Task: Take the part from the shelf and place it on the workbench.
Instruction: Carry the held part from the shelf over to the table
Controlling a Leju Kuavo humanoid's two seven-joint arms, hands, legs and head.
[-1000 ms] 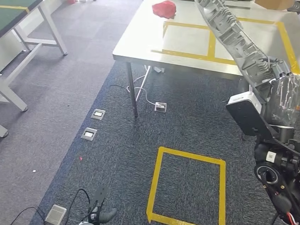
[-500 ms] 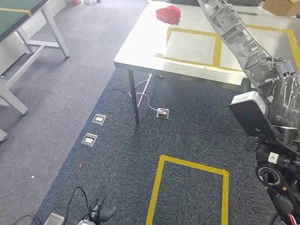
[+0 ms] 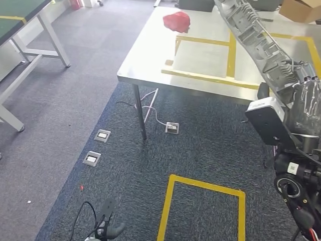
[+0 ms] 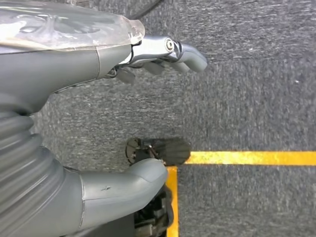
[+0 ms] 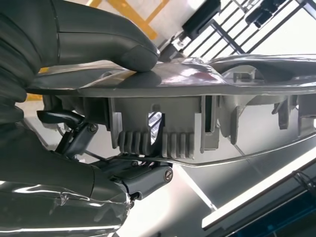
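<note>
The right hand [image 3: 306,100] grips one end of the long grey part [image 3: 257,37], which slants toward eleven o'clock above the worktop [image 3: 151,55]. The left hand [image 4: 149,108] hangs empty, fingers apart.

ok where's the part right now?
Head view, right side: the long grey part is gripped by the right robot hand, slanting up over the workbench.

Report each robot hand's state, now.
Left robot hand: open, holding nothing, hanging over the carpet.
Right robot hand: gripping the long grey part, thumb on one face and fingers under the other.
</note>
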